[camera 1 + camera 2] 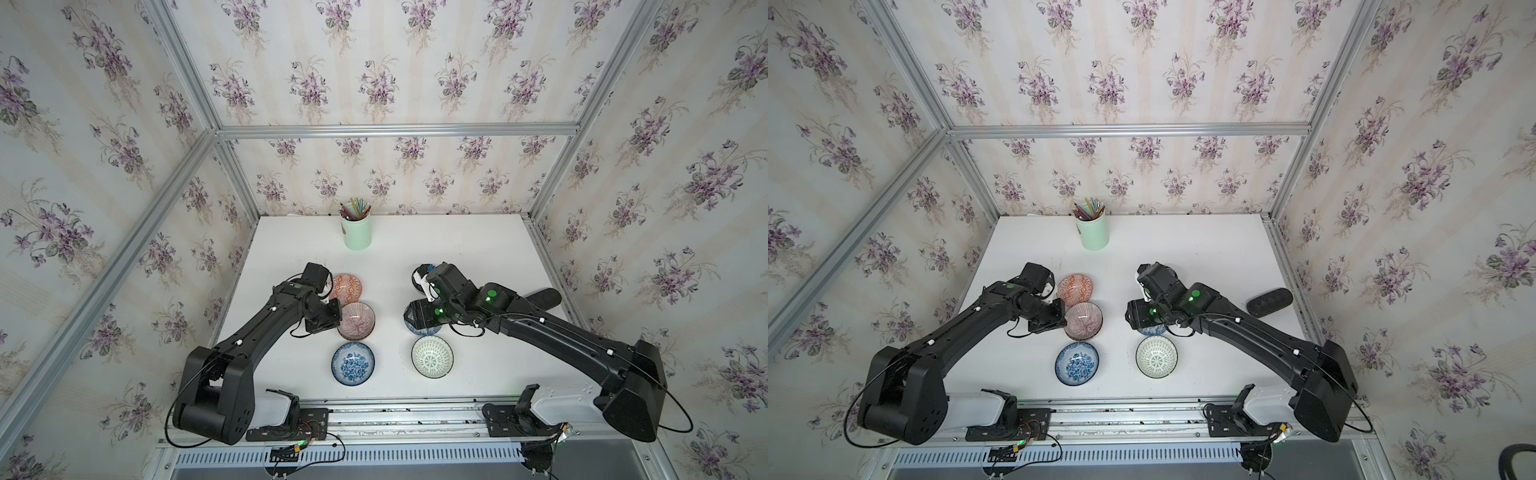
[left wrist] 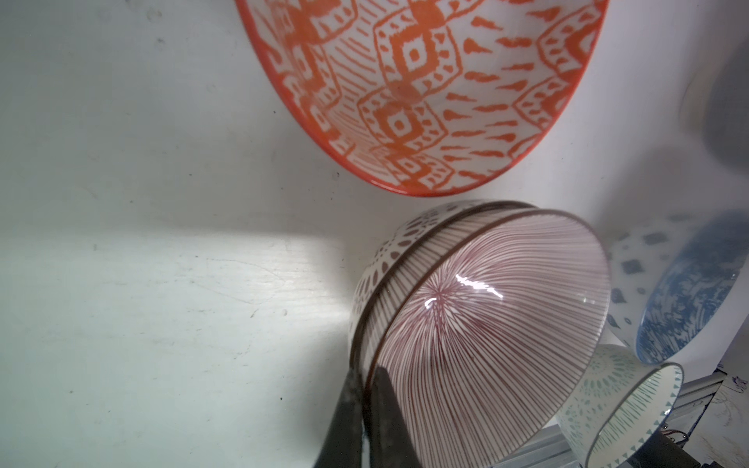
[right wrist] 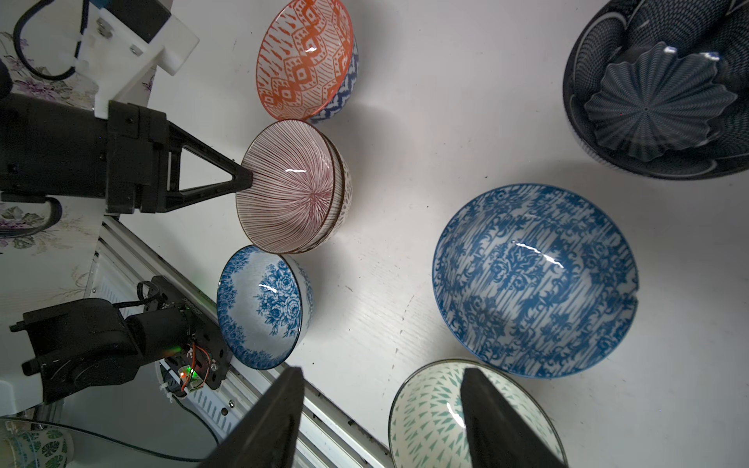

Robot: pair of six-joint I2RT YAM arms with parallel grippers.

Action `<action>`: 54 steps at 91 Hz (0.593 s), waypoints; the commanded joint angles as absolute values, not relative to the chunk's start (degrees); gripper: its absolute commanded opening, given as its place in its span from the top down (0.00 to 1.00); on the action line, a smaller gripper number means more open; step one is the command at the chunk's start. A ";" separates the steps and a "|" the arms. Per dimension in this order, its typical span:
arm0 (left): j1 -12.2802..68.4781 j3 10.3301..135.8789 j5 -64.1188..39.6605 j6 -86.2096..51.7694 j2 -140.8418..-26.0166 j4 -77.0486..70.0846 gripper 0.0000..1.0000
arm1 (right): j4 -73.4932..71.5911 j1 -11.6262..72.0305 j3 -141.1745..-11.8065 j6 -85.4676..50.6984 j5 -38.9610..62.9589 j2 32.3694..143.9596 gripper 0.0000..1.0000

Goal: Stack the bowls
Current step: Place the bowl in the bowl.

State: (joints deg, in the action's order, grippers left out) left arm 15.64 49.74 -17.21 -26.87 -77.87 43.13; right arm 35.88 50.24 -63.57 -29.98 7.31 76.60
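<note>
The pink-mauve striped bowl sits nested in a white lattice bowl. My left gripper is shut on the striped bowl's rim at its left side. Just behind stands the orange bowl. A blue floral bowl and a white lattice bowl lie nearer the front. My right gripper hangs open and empty above another blue bowl, which the arm mostly hides in both top views. The dark navy bowl lies behind it.
A mint-green cup of pencils stands at the back of the white table. A black oblong object lies by the right wall. An aluminium rail runs along the front edge, and papered walls close in both sides.
</note>
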 commanded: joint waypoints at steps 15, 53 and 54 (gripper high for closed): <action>15.53 50.10 -17.68 -26.28 -77.81 41.66 1.00 | 35.40 50.26 -63.12 -29.28 7.12 76.45 0.33; 15.56 50.14 -16.69 -26.28 -77.86 42.25 1.00 | 35.85 50.26 -63.70 -28.94 7.12 76.99 0.33; 15.56 50.16 -16.74 -26.28 -77.87 42.22 1.00 | 35.86 50.22 -63.75 -28.93 7.12 76.99 0.33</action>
State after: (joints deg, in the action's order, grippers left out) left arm 15.66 49.76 -17.15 -26.85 -77.93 42.70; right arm 35.92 50.24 -63.20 -29.58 7.29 76.93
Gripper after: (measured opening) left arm 0.073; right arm 0.668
